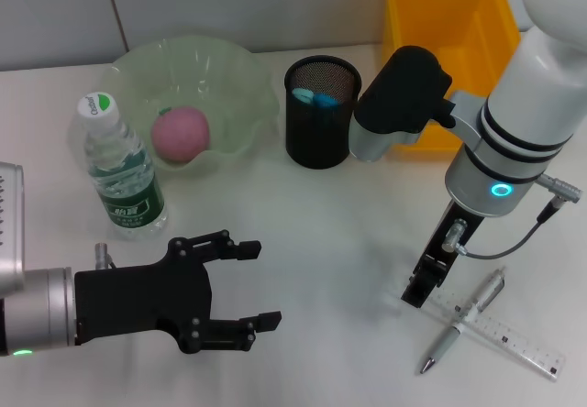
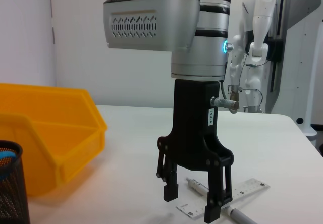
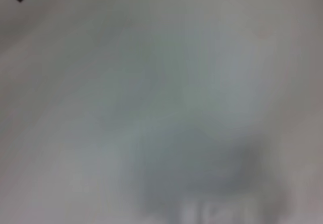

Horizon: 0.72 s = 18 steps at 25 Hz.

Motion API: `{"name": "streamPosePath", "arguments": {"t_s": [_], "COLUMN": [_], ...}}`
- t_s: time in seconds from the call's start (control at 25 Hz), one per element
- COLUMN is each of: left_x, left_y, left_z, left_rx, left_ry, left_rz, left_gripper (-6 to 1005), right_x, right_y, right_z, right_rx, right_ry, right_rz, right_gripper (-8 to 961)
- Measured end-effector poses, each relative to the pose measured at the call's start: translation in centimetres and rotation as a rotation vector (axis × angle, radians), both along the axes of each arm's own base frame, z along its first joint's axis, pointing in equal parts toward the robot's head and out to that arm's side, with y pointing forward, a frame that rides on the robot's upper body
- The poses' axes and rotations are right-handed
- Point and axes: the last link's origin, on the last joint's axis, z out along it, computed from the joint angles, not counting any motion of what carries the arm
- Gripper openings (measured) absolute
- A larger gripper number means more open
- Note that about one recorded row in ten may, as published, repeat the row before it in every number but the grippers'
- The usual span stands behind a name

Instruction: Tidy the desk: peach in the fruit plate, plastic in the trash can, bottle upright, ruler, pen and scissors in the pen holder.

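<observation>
Two black grippers I see: my right gripper [image 2: 194, 204], fingers spread and empty, stands over the near end of the clear plastic ruler [image 1: 509, 335], crossed by the silver pen [image 1: 463, 322]. My left gripper [image 1: 248, 283] hovers spread, empty, over bare white tabletop [image 1: 339, 233].

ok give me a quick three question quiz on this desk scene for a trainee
1. True or false: the peach lies in the fruit plate.
2. Which items lie on the table beneath the right end effector? A) scissors and plastic B) pen and ruler C) bottle and peach
3. Fill in: the bottle stands ____ beside the fruit plate.

The left end effector hovers open, holding nothing.

Key: 1 true; 2 B; 3 upright
</observation>
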Motion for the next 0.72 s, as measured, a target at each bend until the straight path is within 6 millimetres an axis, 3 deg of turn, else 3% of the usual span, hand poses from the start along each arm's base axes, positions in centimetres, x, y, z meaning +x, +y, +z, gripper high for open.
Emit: {"name": "streamPosePath", "arguments": {"t_s": [0.72], "left_x": [-0.1], "left_y": [0.0], "left_z": [0.1], "left_rx": [0.004], "left_ry": [0.002], "left_rz": [-0.002], "left_gripper": [849], "right_x": [0.3], "right_y": [-1.1], "right_z": [-0.6], "right_rx": [0.031], "right_ry": [-0.007], "right_rz": [-0.017], "right_gripper": [740]}}
